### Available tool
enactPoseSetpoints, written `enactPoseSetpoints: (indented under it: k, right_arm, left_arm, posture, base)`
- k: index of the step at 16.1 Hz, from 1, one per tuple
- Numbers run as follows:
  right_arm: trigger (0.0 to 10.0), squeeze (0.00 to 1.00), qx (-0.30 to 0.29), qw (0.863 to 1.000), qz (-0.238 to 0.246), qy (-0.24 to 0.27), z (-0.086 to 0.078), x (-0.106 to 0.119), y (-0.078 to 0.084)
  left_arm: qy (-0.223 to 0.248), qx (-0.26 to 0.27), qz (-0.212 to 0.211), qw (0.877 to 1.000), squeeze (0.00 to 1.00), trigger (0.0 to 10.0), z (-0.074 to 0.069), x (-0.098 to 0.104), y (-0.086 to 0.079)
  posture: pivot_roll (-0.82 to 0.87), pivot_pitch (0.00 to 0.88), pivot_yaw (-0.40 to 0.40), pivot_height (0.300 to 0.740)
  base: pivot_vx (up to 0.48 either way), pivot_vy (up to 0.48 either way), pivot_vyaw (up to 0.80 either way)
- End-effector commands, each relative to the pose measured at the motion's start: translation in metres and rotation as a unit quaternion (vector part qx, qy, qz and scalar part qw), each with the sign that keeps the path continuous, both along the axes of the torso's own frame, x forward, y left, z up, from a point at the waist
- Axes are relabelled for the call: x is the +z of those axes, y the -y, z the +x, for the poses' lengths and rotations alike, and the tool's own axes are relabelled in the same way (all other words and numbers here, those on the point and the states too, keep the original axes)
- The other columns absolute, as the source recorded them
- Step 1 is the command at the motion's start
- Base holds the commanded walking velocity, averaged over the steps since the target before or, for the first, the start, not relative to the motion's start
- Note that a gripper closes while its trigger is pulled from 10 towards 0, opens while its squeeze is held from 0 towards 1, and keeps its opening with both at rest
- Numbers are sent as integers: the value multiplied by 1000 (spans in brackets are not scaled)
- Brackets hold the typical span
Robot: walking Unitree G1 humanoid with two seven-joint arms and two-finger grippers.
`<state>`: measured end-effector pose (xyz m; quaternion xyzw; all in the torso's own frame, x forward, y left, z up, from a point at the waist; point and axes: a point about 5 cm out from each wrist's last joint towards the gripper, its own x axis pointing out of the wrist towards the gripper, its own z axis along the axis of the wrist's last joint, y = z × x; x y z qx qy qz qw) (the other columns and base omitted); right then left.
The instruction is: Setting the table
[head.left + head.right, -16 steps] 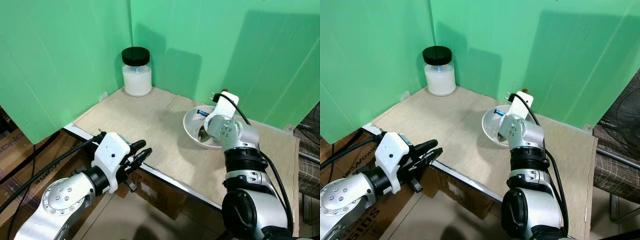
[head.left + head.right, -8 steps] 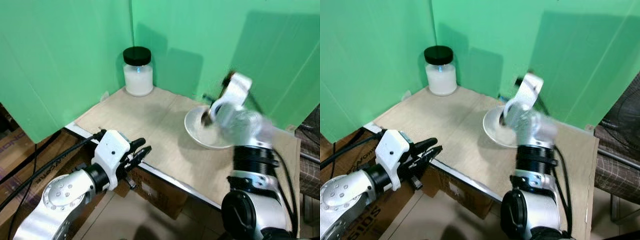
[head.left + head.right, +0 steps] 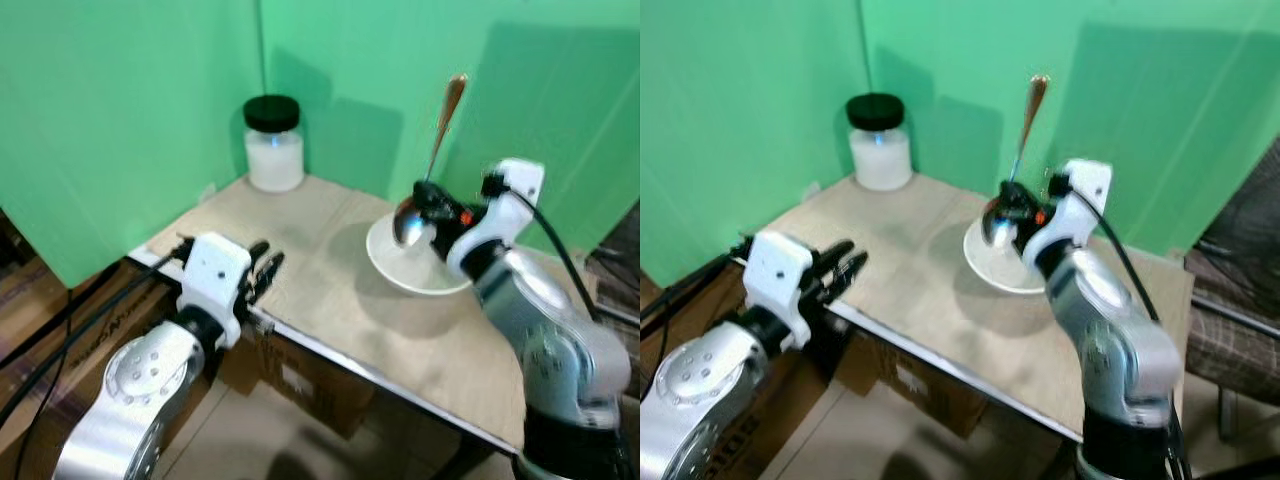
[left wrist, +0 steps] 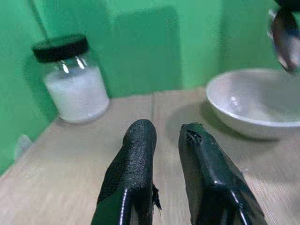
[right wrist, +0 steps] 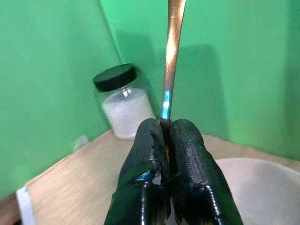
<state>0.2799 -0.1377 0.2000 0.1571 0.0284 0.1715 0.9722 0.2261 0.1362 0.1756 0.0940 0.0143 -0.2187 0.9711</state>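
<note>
Right gripper [image 5: 166,136]: it is above the white bowl, and its two black fingers are clenched on the neck of a spoon.
Spoon [image 3: 443,118]: it is lifted out of the bowl and stands almost upright. The shiny round end [image 3: 408,224] hangs just over the left rim of the bowl, and the long brownish handle points up in front of the green wall.
Bowl [image 3: 395,267]: white and shallow, it sits on the table toward the far right side, under the spoon. From here I cannot tell if something is inside.
Left gripper [image 4: 166,133]: it hovers at the near left edge of the table and holds nothing. The two fingers are close together with only a narrow gap between them, and they point across the table toward the jar and the bowl.
Jar [image 3: 273,143]: glass, with a black lid and white contents, it stands in the far left corner of the table, close to the green walls and well apart from the bowl.
Table [image 3: 300,255]: light wood top with a pale edge on the near side.
Walls [image 3: 130,100]: plain green panels that meet behind the jar.
</note>
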Motion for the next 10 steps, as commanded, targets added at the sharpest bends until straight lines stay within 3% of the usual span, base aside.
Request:
enactPoseSetpoints:
  k: [1,4,10]
  right_arm:
    - [10000,0,11,1000,-1,21,-5,2,-1]
    - [10000,0,28,999,-15,21,-16,-11,-1]
    - [10000,0,37,998,-20,36,-19,-13,-4]
  left_arm:
    - [11,21,-4,1000,0,10000,0,3,-1]
    - [18,65,-21,998,0,10000,-3,4,-4]
    - [22,101,-6,995,0,10000,-1,2,-19]
  posture:
    - [1,0,-15,740]
    - [10,0,-25,740]
    - [8,0,-38,740]
  base:
    - [0,0,0]
    - [0,0,-694]
    - [0,0,-788]
